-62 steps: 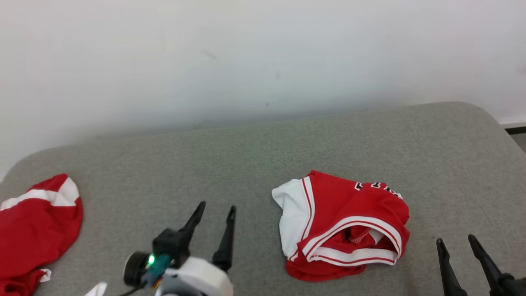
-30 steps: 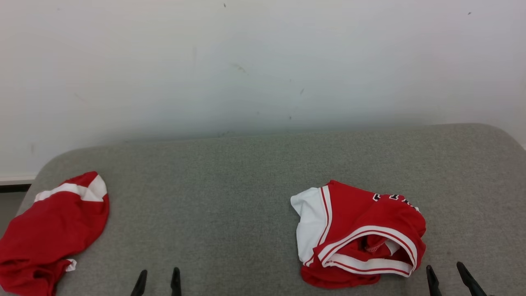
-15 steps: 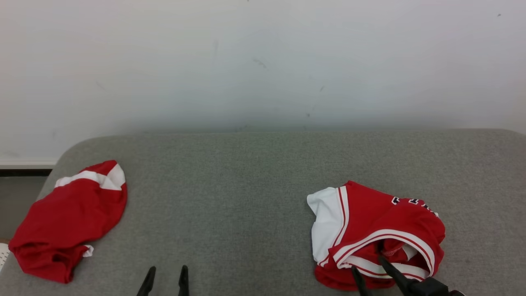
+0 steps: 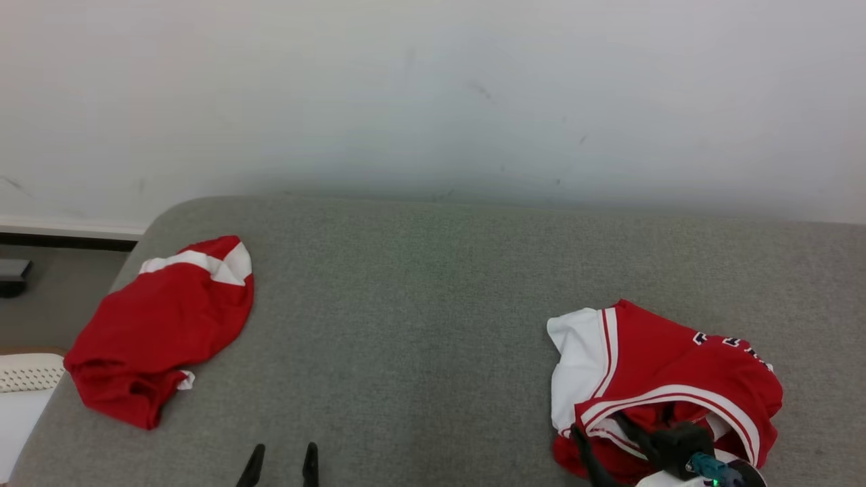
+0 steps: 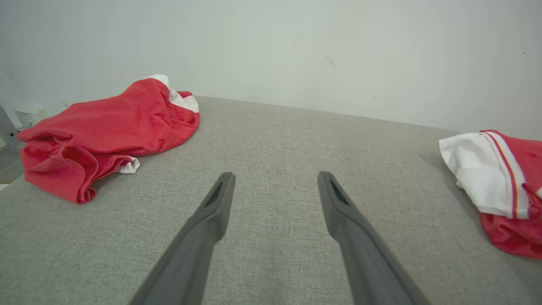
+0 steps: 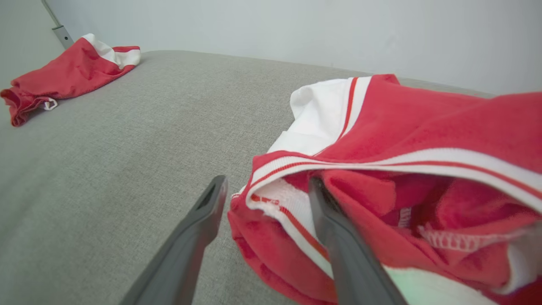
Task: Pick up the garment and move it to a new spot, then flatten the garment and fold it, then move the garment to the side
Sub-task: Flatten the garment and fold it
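Observation:
The garment (image 4: 676,365) is a crumpled red piece with white trim and dark letters, lying at the right of the grey cushion (image 4: 419,304). My right gripper (image 4: 597,426) is open at its near left edge. In the right wrist view the right gripper (image 6: 267,184) straddles the garment's (image 6: 402,127) striped hem: one finger lies inside the fold and the other over bare cushion. My left gripper (image 4: 284,452) is open at the bottom edge, over bare cushion. In the left wrist view the left gripper (image 5: 276,178) holds nothing, and the garment (image 5: 499,178) lies far to its right.
A second red garment with a white band (image 4: 162,318) lies bunched at the cushion's left end, also seen as a red heap (image 5: 106,127) and a far red heap (image 6: 67,76). A pale wall (image 4: 433,95) runs behind. Floor and a white object (image 4: 27,379) show past the left edge.
The head camera has turned, shifting the whole picture rightward. My right gripper has come in from the lower right onto the garment's near edge. The left gripper stays open and low.

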### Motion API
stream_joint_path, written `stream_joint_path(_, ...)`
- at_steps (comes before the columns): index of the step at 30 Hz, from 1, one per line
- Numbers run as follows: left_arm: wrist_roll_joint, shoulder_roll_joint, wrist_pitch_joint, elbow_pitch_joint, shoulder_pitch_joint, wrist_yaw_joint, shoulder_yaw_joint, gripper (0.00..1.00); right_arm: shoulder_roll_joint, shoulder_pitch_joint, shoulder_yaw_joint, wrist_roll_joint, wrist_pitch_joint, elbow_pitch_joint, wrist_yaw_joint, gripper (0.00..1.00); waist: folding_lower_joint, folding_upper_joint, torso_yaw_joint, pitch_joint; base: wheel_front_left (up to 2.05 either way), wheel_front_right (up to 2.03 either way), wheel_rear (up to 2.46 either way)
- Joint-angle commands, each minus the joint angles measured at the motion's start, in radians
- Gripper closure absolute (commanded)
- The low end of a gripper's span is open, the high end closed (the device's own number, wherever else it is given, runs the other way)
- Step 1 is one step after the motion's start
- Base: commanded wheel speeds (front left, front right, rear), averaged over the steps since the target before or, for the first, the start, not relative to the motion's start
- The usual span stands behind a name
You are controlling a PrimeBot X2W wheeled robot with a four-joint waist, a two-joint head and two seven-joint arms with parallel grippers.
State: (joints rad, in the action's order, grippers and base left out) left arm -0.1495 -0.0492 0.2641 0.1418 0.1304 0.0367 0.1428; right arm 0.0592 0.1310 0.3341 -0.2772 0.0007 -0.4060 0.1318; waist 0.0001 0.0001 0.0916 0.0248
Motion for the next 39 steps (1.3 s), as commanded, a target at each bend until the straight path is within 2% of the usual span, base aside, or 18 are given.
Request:
stream_joint_path(1, -0.007, -0.003, 0.001, 0.003, 0.000, 0.003, 0.000, 0.00, -0.004, 0.021, -0.027, 0.030, 0.006, -0.006, -0.002, 0.00, -0.0001, -0.0001, 0.009, -0.007, 0.00, 0.00, 0.00)
stream_joint_path(5, -0.013, -0.003, 0.001, 0.007, -0.007, 0.008, 0.008, 0.00, -0.007, 0.033, -0.077, 0.075, 0.027, -0.011, -0.002, 0.00, -0.0001, -0.0001, 0.016, -0.014, 0.00, 0.00, 0.00)
stream_joint_path(6, -0.015, -0.002, 0.001, 0.008, -0.009, 0.009, 0.010, 0.00, -0.007, 0.035, -0.079, 0.083, 0.035, -0.014, -0.002, 0.11, -0.0001, -0.0001, 0.018, -0.015, 0.00, 0.00, 0.00)
stream_joint_path(7, -0.016, -0.003, 0.001, 0.009, -0.011, 0.011, 0.013, 0.00, -0.007, 0.039, -0.078, 0.086, 0.039, -0.016, -0.002, 0.56, -0.0001, -0.0001, 0.020, -0.017, 0.00, 0.00, 0.00)
stream_joint_path(8, -0.019, -0.002, 0.001, 0.010, -0.014, 0.012, 0.015, 0.00, -0.007, 0.044, -0.079, 0.081, 0.040, -0.018, -0.002, 0.91, -0.0001, -0.0001, 0.021, -0.017, 0.00, 0.00, 0.00)
stream_joint_path(9, -0.022, -0.002, 0.001, 0.011, -0.016, 0.013, 0.019, 0.00, -0.007, 0.048, -0.071, 0.083, 0.049, -0.023, -0.002, 1.00, -0.0001, -0.0001, 0.022, -0.018, 0.00, 0.00, 0.00)
stream_joint_path(17, -0.036, -0.003, 0.001, 0.013, -0.025, 0.022, 0.033, 0.00, -0.007, 0.116, -0.041, -0.015, 0.071, 0.038, -0.002, 1.00, -0.0001, -0.0001, 0.029, -0.007, 0.00, 0.00, 0.00)
stream_joint_path(23, -0.049, -0.003, 0.001, 0.017, -0.030, 0.023, 0.039, 0.00, -0.007, 0.233, -0.010, -0.116, 0.138, 0.114, -0.002, 1.00, -0.0001, -0.0001, 0.039, 0.004, 0.00, 0.00, 0.00)
stream_joint_path(24, -0.055, -0.003, 0.001, 0.018, -0.033, 0.026, 0.045, 0.00, -0.007, 0.298, -0.006, -0.166, 0.176, 0.133, -0.002, 1.00, -0.0001, -0.0001, 0.048, 0.009, 0.00, 0.00, 0.00)
stream_joint_path(25, -0.055, -0.003, 0.001, 0.018, -0.033, 0.026, 0.045, 0.00, -0.007, 0.298, -0.006, -0.166, 0.176, 0.133, -0.002, 1.00, -0.0001, -0.0001, 0.048, 0.009, 0.00, 0.00, 0.00)
stream_joint_path(33, -0.096, -0.003, 0.001, 0.018, -0.040, 0.047, 0.102, 0.00, -0.008, 0.584, -0.023, -0.303, 0.315, 0.107, -0.002, 1.00, -0.0001, -0.0001, 0.111, 0.039, 0.00, 0.00, 0.00)
stream_joint_path(39, -0.111, -0.003, 0.001, 0.019, -0.035, 0.064, 0.138, 0.00, -0.007, 0.749, -0.036, -0.393, 0.349, 0.052, -0.002, 1.00, -0.0001, -0.0001, 0.145, 0.057, 0.00, 0.00, 0.00)
